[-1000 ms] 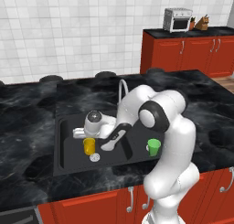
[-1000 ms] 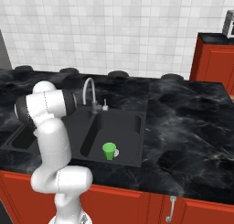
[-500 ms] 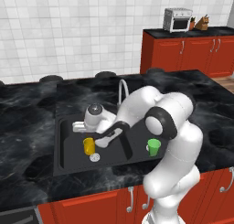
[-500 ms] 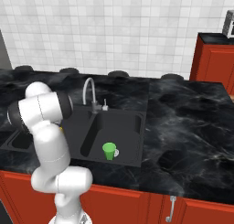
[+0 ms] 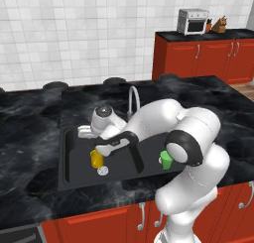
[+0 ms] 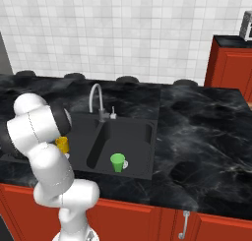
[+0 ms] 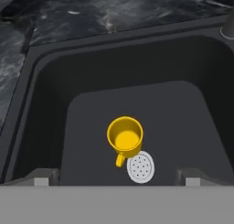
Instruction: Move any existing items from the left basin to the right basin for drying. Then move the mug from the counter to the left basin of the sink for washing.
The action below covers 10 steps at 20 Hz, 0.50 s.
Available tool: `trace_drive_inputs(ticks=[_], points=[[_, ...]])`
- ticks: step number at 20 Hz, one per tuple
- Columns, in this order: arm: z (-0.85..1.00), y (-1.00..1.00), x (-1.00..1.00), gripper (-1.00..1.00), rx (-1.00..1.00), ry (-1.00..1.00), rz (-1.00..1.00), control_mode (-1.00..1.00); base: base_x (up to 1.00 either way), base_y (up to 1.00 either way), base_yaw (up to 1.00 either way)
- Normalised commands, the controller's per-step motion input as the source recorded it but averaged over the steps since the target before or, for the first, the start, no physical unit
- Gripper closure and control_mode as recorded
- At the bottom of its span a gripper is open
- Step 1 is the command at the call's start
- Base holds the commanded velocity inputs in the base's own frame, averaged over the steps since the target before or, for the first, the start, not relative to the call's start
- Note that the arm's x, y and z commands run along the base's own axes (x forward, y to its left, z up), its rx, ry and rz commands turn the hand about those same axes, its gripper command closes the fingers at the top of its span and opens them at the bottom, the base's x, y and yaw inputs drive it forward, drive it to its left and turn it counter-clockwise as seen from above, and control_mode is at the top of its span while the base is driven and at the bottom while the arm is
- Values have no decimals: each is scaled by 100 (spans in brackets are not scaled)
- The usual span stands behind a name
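Observation:
The yellow mug [image 7: 124, 137] stands upright on the floor of the left basin [image 7: 160, 109], its handle next to the round silver drain [image 7: 140, 167]. My gripper [image 7: 117, 177] hangs open above it, touching nothing. In the left base view the gripper [image 5: 82, 133] is over the left basin [image 5: 77, 162], above the mug [image 5: 96, 158]. The green cup [image 5: 166, 160] stands upright in the right basin [image 5: 150, 155], partly behind my arm. From the right base view, the green cup [image 6: 117, 162] sits in the right basin [image 6: 138, 139] and the mug [image 6: 62, 144] peeks out beside my arm.
The curved silver faucet [image 5: 132, 95] rises behind the sink's divider [image 6: 97, 145]. Black marble counter [image 5: 30, 133] surrounds the sink. A toaster oven [image 5: 192, 21] sits on the far red cabinets.
My hand has risen and drawn back from the mug, jaws staying open. The mug and the green cup have not moved.

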Motion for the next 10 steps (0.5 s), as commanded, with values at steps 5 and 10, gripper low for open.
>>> trace_drive_inputs(ticks=[5,10], points=[[42,5,-24,-100,0,0,0,-100,0,0,0],[39,3,-26,-100,0,0,0,-100,0,0,0]])
